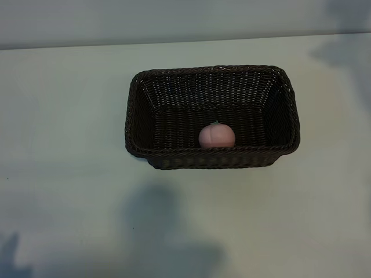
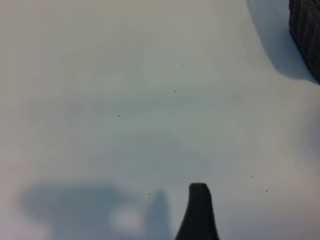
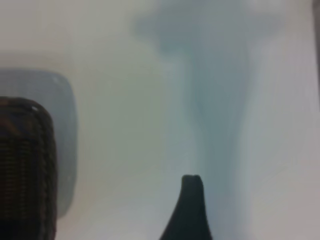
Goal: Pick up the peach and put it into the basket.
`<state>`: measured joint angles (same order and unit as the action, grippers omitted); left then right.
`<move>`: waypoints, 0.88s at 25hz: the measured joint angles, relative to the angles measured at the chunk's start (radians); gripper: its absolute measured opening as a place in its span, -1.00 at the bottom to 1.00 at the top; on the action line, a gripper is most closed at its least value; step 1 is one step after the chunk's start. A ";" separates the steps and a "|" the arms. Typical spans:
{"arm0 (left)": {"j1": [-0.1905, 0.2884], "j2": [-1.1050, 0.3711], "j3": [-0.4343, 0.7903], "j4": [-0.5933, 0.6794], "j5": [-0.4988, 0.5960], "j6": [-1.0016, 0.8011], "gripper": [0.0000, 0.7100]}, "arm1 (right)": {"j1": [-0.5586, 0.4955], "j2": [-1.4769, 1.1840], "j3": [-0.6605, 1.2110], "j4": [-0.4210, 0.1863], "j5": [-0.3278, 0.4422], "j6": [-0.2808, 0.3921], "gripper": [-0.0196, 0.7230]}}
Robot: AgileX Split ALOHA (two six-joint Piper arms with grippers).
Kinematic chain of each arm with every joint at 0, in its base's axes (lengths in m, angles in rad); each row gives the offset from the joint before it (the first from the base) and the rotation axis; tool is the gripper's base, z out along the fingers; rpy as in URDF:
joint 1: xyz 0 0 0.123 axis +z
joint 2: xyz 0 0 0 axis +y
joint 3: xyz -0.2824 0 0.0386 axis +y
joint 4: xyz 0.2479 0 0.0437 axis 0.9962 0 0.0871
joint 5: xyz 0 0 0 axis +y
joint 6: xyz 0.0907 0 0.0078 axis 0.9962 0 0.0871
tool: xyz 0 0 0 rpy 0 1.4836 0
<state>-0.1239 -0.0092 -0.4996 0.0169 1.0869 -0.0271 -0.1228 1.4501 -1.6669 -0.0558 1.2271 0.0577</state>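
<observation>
Peach (image 1: 217, 136) sits in basket (image 1: 212, 156), its base hidden by the rim; both grippers spread wide, empty.

Soft, even, rather dim light with a cool cast falls on the pale counter (image 1: 69, 174). Diffuse grey shadows lie along the near edge and in the far right corner of the exterior view. The basket (image 1: 213, 116) has a dark interior; the peach (image 1: 217, 136) is evenly lit, without glare. In the left wrist view the basket's corner (image 2: 306, 35) throws a soft-edged shadow. The right wrist view is blurred throughout, the basket's weave (image 3: 25, 170) smeared, a tall hazy shadow crossing the counter.
</observation>
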 joint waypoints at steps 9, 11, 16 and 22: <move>0.000 0.000 0.000 0.000 0.000 0.000 0.66 | 0.000 -0.410 0.280 0.006 -0.085 0.000 0.66; 0.000 0.000 0.000 0.000 0.000 0.000 0.66 | 0.000 -0.507 0.354 0.007 -0.122 0.000 0.66; 0.000 0.000 0.000 0.000 0.000 0.000 0.66 | 0.000 -0.741 0.490 0.006 -0.167 0.000 0.66; 0.000 0.000 0.000 0.000 0.000 -0.002 0.66 | 0.000 -0.944 0.653 0.006 -0.199 0.004 0.66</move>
<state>-0.1239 -0.0092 -0.4996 0.0169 1.0869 -0.0289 -0.1228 0.5057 -1.0139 -0.0498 1.0277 0.0617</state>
